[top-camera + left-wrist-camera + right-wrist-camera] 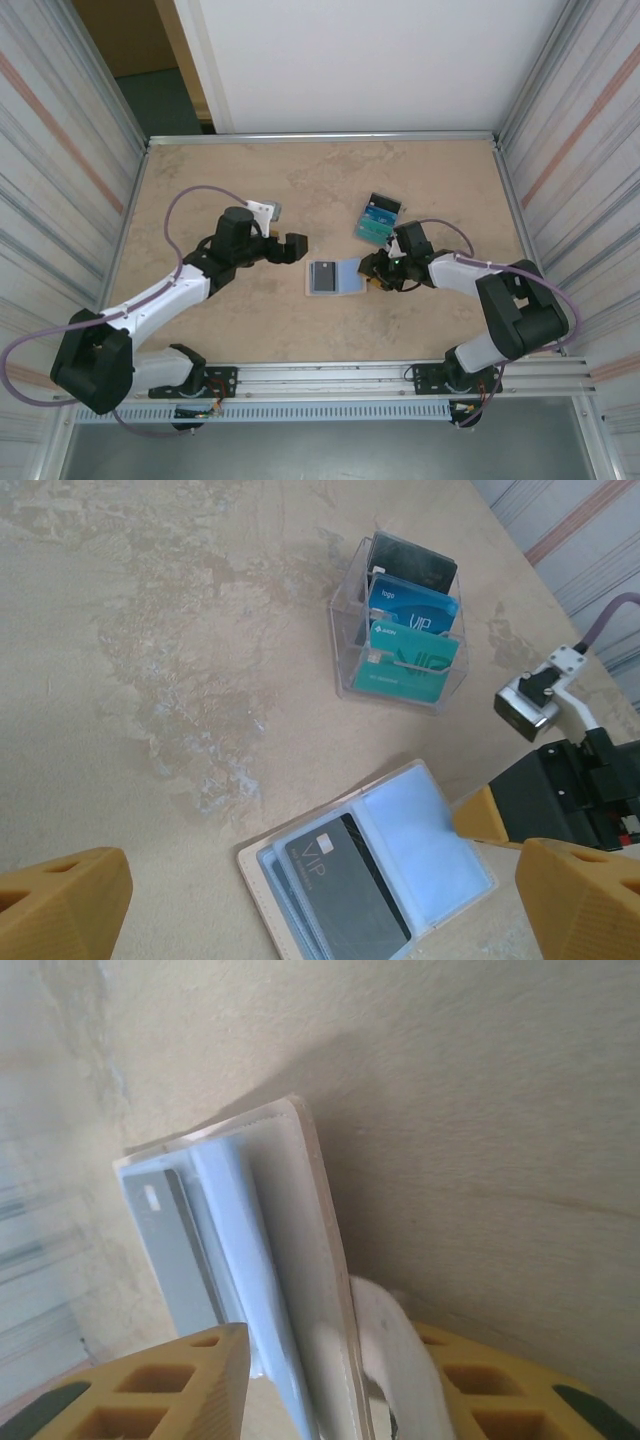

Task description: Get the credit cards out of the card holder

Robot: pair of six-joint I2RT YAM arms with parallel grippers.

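Black card (350, 895) in card holder (432, 848), three in clear stand (341, 640); left fingers (60, 900) spread, right fingers (190, 1372) unclear.

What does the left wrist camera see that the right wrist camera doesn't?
Left wrist view: a clear stand with black, blue and teal credit cards in it, a dark VIP card in the opened card holder, and the left gripper open wide. Right wrist view: the holder seen edge-on from very close, sitting between the two fingers of the right gripper. Both: the pale blue inside of the card holder and the tan table.
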